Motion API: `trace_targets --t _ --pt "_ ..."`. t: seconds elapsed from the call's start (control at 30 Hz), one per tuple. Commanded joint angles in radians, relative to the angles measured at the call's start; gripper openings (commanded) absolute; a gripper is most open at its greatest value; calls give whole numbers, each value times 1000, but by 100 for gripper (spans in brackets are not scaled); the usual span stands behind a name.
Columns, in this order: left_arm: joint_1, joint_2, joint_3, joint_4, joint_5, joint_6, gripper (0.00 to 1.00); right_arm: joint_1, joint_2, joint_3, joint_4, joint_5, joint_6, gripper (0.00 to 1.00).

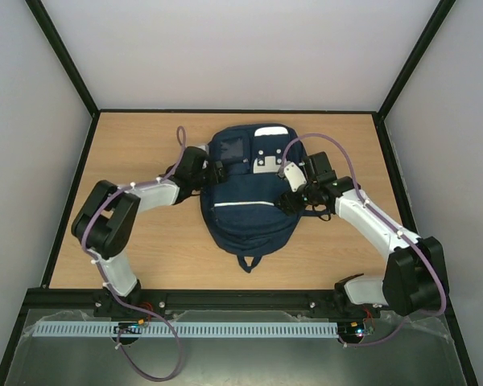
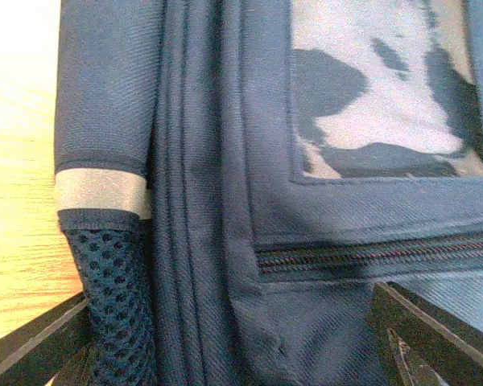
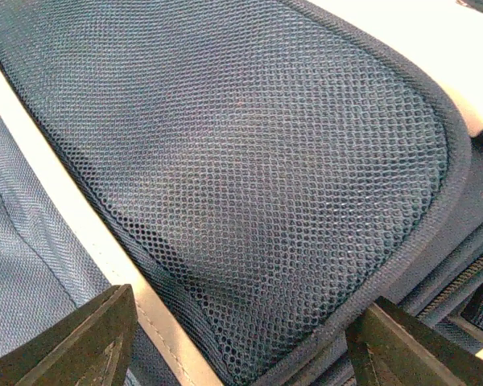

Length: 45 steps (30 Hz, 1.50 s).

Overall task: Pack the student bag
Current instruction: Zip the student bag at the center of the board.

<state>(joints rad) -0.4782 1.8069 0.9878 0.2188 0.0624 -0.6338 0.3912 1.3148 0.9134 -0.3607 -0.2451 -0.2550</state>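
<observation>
The student bag [image 1: 245, 217], navy with a white stripe and grey-white patches, is laid flat mid-worktop [image 1: 145, 257], its loop turned toward the near edge. Bare wood is left along the left, right and near edges. The left gripper [image 2: 225, 338] and right gripper [image 3: 241, 330] are spread wide over its fabric.

Matt navy woven cloth and open mesh on the student bag [image 1: 243, 221], over a smooth wood-grain table [image 1: 129, 145].

The table [image 1: 153, 257] is softly lit from overhead; the student bag [image 2: 201, 201] is slightly blurred in the left wrist view, corners washed out.
</observation>
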Motion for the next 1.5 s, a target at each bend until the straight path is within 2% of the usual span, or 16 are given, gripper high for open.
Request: trace_targets --t 0.0,0.2,0.37,0.53,0.6,0.67,0.73,0.8,0.87,0.93,1.03,1.17,1.3,1.47 --pt "-20 -165 -69 0 -20 84 89 12 1 64 -77 -54 -75 71" --pt "-27 -437 -267 4 -117 118 90 14 88 225 -145 -125 -67 69" --pt "-73 -604 -411 -2 -128 129 89 15 171 398 -265 27 -40 69" --pt "-122 -693 -499 -26 -131 137 86 14 141 409 -386 121 -77 70" --pt "-132 -710 -524 -31 -123 145 82 14 133 375 -413 269 -87 70" --pt "-138 -713 -547 -15 -58 193 71 14 133 330 -412 454 -101 70" --pt "-162 -704 -550 -25 -58 222 68 5 119 312 -408 504 -117 68" --pt "-196 -692 -551 -31 -84 268 67 2 82 324 -406 399 -123 65" --pt "-223 -679 -551 -25 -119 299 64 3 55 362 -412 224 -138 59" --pt "-234 -660 -550 -6 -121 323 59 11 48 383 -371 134 -120 53" --pt "-257 -617 -540 8 -175 358 52 20 62 370 -281 -43 -140 46" --pt "-271 -567 -531 0 -240 390 50 30 151 338 -190 -266 -140 42" --pt "-274 -562 -550 25 -240 415 57 31 286 333 -142 -310 -105 37" --pt "-277 -515 -535 40 -262 439 62 29 381 324 -91 -128 -31 33"
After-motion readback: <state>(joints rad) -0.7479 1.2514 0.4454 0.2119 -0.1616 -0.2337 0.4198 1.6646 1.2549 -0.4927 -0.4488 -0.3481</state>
